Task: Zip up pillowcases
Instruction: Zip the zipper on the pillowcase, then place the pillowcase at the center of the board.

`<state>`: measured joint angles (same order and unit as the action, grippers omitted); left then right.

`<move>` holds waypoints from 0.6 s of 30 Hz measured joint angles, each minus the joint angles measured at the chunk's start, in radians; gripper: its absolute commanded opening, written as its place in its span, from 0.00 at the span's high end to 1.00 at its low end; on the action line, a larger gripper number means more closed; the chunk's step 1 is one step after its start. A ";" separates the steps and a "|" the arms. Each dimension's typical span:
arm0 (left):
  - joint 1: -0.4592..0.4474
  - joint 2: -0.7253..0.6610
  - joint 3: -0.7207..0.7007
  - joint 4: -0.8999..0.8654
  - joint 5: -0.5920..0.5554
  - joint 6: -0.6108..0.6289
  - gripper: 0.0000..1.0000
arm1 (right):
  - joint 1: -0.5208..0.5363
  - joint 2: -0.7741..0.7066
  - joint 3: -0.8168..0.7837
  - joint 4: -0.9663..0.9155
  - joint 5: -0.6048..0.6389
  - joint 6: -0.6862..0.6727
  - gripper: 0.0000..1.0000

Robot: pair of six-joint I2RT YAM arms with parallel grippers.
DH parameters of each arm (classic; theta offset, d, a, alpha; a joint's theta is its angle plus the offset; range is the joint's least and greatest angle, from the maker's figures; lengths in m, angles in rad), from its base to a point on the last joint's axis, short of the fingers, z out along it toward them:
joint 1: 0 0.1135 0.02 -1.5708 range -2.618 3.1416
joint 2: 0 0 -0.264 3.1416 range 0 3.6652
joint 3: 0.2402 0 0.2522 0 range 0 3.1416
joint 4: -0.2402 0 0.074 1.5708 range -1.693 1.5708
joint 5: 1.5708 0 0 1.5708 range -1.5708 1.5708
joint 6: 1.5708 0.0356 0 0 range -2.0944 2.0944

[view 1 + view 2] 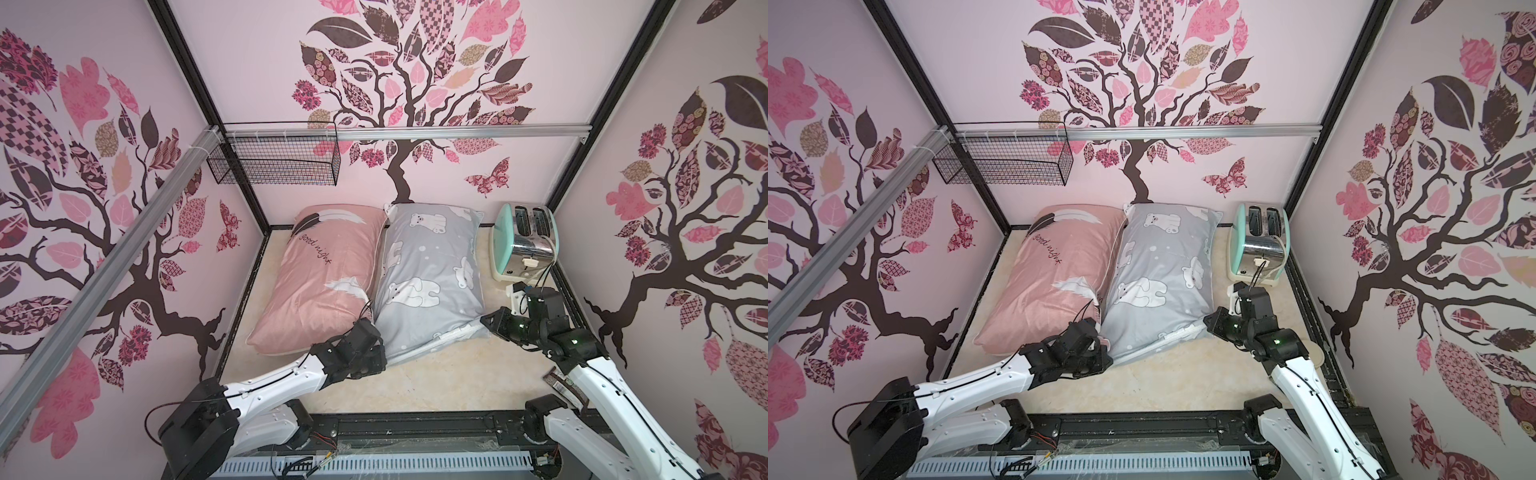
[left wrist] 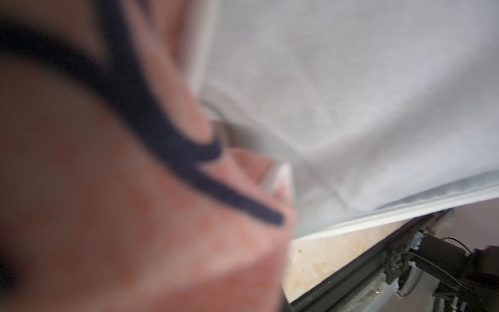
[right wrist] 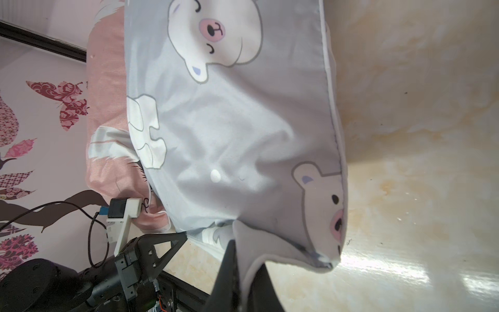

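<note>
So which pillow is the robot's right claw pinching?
The grey polar-bear pillow: the right gripper is shut on its near corner. The pink feather pillow lies beside it.

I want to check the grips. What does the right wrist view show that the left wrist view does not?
Only the right wrist view: the right gripper shut on the grey pillow at its corner, and the bear prints. Only the left wrist view: a blurred dark shape across the pink pillow, seen very close. Both: the two pillows side by side, and the table.
</note>
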<state>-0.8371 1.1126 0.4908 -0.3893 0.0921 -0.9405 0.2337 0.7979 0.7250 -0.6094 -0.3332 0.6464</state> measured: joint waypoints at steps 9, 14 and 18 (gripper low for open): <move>0.019 -0.032 -0.007 -0.169 -0.121 0.033 1.00 | -0.001 0.002 0.000 -0.024 0.058 -0.019 1.00; 0.019 -0.019 0.040 -0.213 -0.131 0.066 0.68 | -0.002 0.011 0.004 -0.035 0.090 -0.040 0.02; 0.016 -0.072 0.148 -0.304 -0.172 0.121 0.33 | -0.006 0.018 0.048 -0.068 0.179 -0.111 0.01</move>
<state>-0.8211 1.0409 0.6388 -0.6937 -0.0799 -0.8192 0.2272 0.8158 0.7731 -0.6769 -0.1543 0.5350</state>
